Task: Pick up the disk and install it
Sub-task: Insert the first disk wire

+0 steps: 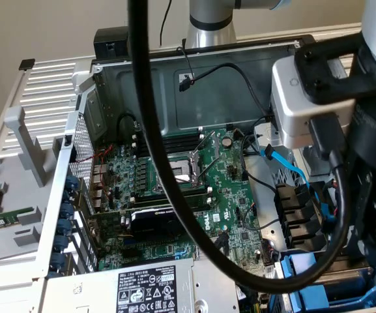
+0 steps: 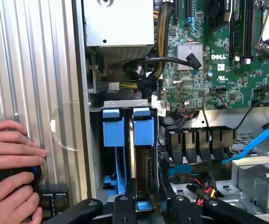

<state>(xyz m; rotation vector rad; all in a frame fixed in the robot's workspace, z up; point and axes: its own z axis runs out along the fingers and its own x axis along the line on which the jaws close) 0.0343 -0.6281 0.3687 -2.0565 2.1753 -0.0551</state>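
The rectangular metal disk (image 2: 143, 133) in its bright blue plastic carrier frame stands on edge in the drive bay of the open grey metal computer case (image 1: 240, 91), just beside a second blue plastic carrier (image 2: 113, 130). The black claw (image 2: 146, 198) sits over its near end; whether it clamps the disk, I cannot tell. The green motherboard (image 2: 218, 70) lies near; outside the case wall, a person's two hands (image 2: 10, 154) rest on a round black knob (image 2: 17, 175)

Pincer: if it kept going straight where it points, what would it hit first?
Probably the disk in its blue frame, directly ahead inside the drive bay; depth is unclear.
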